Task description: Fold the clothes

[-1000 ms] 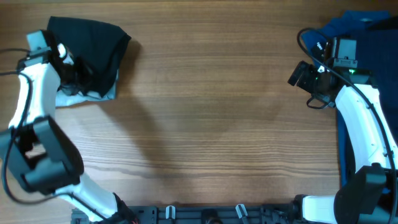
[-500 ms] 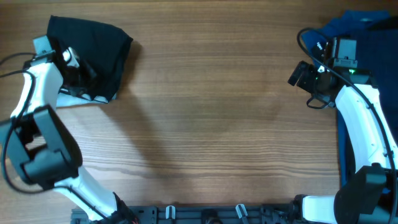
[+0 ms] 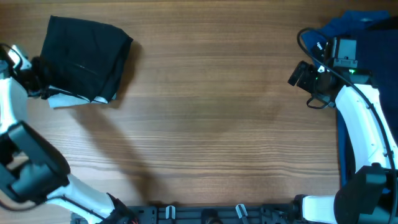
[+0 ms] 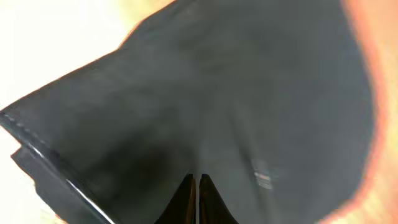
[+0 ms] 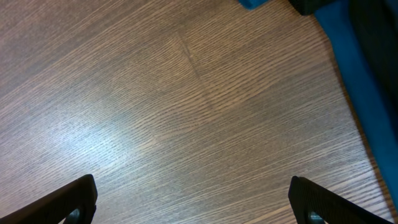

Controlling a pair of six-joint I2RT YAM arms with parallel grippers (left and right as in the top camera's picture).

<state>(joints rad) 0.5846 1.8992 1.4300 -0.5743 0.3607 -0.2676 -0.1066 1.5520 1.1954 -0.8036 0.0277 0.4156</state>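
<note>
Since the left end effector [image 3: 37,76] has drawn back leftward, shut and seemingly holding nothing, the black garment [image 3: 87,59] lies folded on the worktop's [image 3: 205,124] far left, whitish lining [image 3: 62,101] peeking out: likely finished. Right end effector [image 3: 300,74]: wide open, empty, beside the dark blue clothes [image 3: 367,25]. Containers: none visible.

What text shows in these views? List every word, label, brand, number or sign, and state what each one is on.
No text can be read in any of the three views.
Pale mark on the black garment, left wrist view: possibly a label, too blurred to read.
Wooden table, blue fabric: no markings visible.
</note>
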